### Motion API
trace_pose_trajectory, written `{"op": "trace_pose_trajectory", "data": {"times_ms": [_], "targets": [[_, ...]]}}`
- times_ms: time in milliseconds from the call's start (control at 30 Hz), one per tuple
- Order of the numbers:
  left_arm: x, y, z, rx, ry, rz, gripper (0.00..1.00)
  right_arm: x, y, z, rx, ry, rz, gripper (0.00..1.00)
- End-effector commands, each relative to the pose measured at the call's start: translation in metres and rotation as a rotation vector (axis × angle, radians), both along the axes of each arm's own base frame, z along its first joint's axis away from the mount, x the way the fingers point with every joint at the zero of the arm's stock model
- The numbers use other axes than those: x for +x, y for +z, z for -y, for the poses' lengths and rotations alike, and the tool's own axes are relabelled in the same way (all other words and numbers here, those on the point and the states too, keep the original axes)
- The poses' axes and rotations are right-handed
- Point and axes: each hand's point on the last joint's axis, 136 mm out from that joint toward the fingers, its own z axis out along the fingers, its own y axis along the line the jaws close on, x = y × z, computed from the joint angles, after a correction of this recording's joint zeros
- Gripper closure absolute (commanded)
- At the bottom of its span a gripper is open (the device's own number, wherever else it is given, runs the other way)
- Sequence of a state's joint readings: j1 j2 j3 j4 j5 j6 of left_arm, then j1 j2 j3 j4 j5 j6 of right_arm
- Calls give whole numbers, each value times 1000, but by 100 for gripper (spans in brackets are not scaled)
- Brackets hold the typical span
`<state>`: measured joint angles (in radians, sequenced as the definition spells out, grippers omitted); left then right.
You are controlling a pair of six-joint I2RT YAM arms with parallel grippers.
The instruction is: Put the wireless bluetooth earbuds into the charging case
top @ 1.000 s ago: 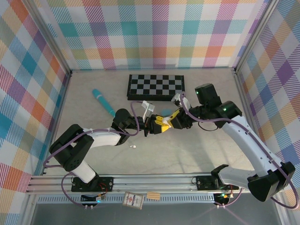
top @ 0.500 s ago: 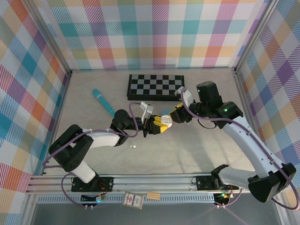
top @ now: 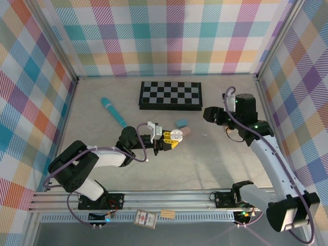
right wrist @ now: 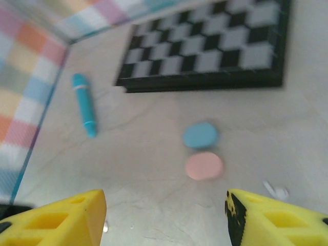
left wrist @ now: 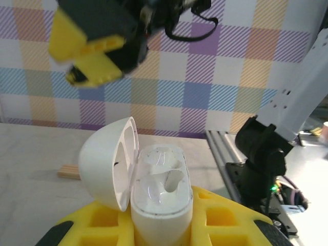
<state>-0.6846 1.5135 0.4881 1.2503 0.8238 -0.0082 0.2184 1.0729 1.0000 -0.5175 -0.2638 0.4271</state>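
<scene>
**Case held open, one earbud loose on the desk**

The left end effector (top: pixel 165 141) is pressed together on the white charging case (left wrist: pixel 161 197). It holds the case upright with the lid (left wrist: pixel 110 164) swung open to one side. In the left wrist view the two wells show glossy white shapes, and I cannot tell whether a bud sits in either.

The right end effector (right wrist: pixel 165 218) is spread wide with nothing between its fingers. It hangs well apart from the charging case, over the right part of the desk (top: pixel 205 164).

Below it a small white earbud (right wrist: pixel 275 190) lies loose on the desk. Near the earbud are a pink case (right wrist: pixel 204 165) and a blue case (right wrist: pixel 200 135), just beside each other. Farther off lie a teal pen (right wrist: pixel 84 105) and a chessboard (right wrist: pixel 205 51).

By my reading, the opening and presenting of the charging case is done. At least this loose earbud has yet to be picked up, carried across and seated in a well.
</scene>
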Motion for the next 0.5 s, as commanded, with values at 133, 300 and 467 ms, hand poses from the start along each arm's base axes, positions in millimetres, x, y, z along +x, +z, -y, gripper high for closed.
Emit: {"op": "trace_pose_trajectory", "data": {"times_ms": [133, 300, 467], "targets": [[6, 4, -5, 35, 64, 141, 99, -2, -110, 27, 135, -392, -404, 40], [4, 4, -7, 40, 68, 151, 99, -1, -161, 23, 223, -510, -554, 48], [2, 3, -7, 51, 59, 144, 99, 5, -186, 20, 240, -564, -648, 57]]}}
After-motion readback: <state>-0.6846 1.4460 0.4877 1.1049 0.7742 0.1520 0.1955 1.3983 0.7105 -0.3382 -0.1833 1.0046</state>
